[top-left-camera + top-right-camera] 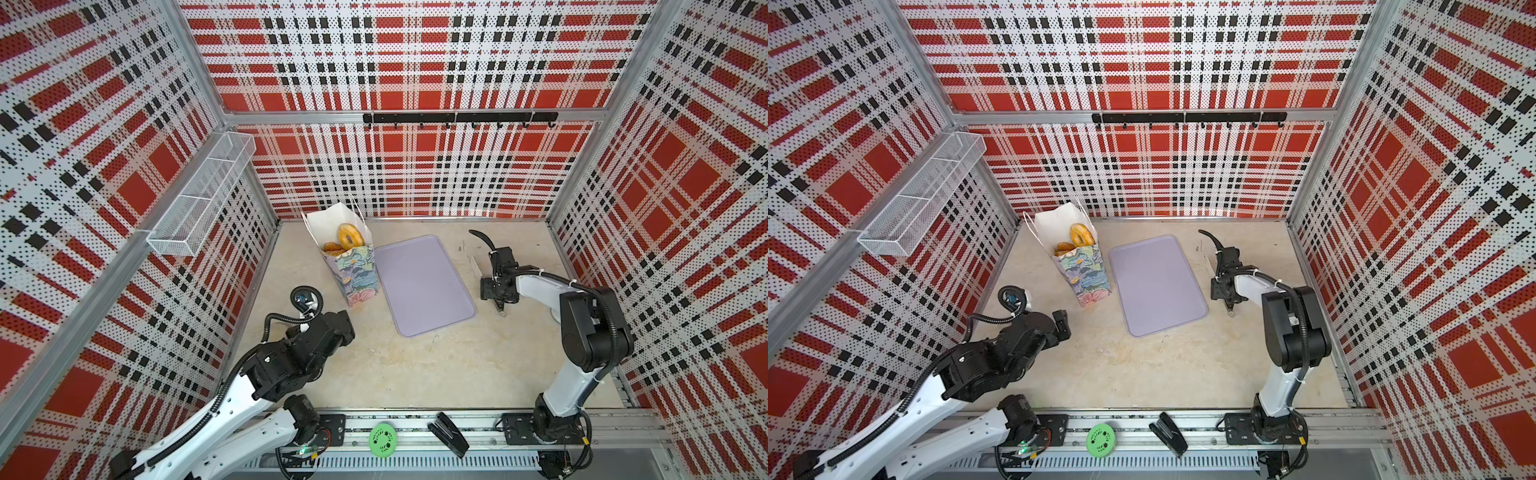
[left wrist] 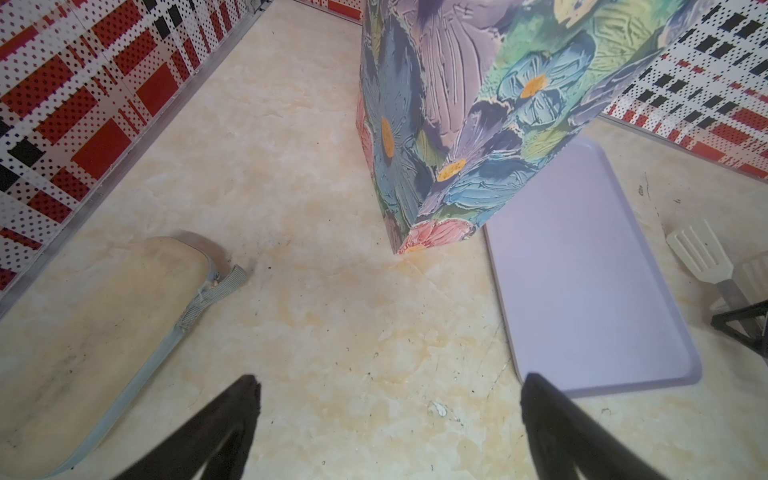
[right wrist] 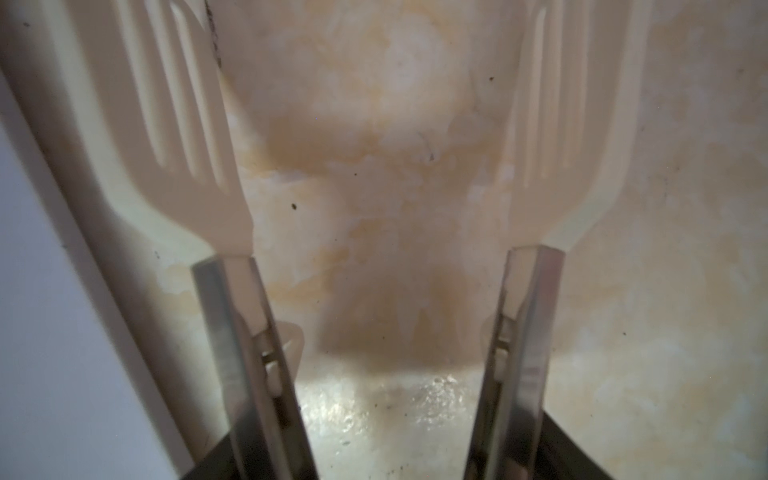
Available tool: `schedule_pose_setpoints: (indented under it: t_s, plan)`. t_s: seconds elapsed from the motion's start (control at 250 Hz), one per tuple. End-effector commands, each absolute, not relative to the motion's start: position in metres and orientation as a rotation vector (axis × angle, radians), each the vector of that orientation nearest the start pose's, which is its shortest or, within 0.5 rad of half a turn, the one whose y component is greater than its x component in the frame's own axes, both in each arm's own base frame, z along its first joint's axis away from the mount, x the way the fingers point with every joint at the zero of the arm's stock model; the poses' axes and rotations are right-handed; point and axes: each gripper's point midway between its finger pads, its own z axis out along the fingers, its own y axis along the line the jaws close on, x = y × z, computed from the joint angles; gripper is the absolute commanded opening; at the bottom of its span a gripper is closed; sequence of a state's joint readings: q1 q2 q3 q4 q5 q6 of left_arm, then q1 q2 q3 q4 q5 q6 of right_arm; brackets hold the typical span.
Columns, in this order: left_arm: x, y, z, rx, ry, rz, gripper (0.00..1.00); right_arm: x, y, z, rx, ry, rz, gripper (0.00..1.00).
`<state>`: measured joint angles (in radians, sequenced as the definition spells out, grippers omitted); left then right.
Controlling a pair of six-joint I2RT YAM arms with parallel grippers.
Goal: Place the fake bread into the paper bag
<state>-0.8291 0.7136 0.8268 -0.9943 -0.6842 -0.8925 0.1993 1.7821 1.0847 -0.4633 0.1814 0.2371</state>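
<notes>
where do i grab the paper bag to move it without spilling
Likely pinch the top edge of a side wall of the paper bag, coming straight down: it stands upright, mouth open, walls thin, and fake bread sits inside.

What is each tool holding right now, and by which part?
Right tool: tongs, gripped from outside across their two metal arms. Left tool: open, holding nothing.

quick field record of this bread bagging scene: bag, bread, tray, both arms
paper bag: upright, open, beside the tray
fake bread: several pieces inside the bag
tray: bare
left pincer: open, holds nothing, near the bag's base
right pincer: grips tongs, right of the tray
tongs: spread, nothing between them
</notes>
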Motion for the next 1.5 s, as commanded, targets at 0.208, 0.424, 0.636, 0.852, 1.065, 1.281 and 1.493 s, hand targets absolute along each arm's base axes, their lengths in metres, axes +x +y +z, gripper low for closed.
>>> schedule_pose_setpoints:
  t_s: [0.208,0.424,0.636,0.852,1.065,1.281,1.493]
  plan:
    - [0.21,-0.061,0.207,-0.395,2.194,-0.08,0.99,0.399,0.059,0.046,0.115,2.653,0.003,1.0]
    - [0.211,-0.059,0.204,-0.41,2.2,-0.073,0.99,0.393,0.059,0.086,0.057,2.46,0.037,1.0]
    - [0.212,-0.057,0.201,-0.414,2.201,-0.048,0.99,0.378,0.038,0.145,-0.068,2.182,-0.115,1.0]
    - [0.218,-0.049,0.204,-0.41,2.178,0.038,0.99,0.357,0.0,0.164,-0.009,1.872,-0.292,1.0]
    - [0.225,-0.033,0.214,-0.412,2.1,0.19,0.99,0.356,-0.012,0.158,0.074,1.7,-0.263,1.0]
    - [0.237,-0.022,0.226,-0.368,2.015,0.305,0.99,0.388,-0.009,0.131,0.07,1.746,-0.253,1.0]
    - [0.25,-0.008,0.227,-0.323,1.925,0.397,0.99,0.397,-0.002,0.116,0.024,1.769,-0.225,1.0]
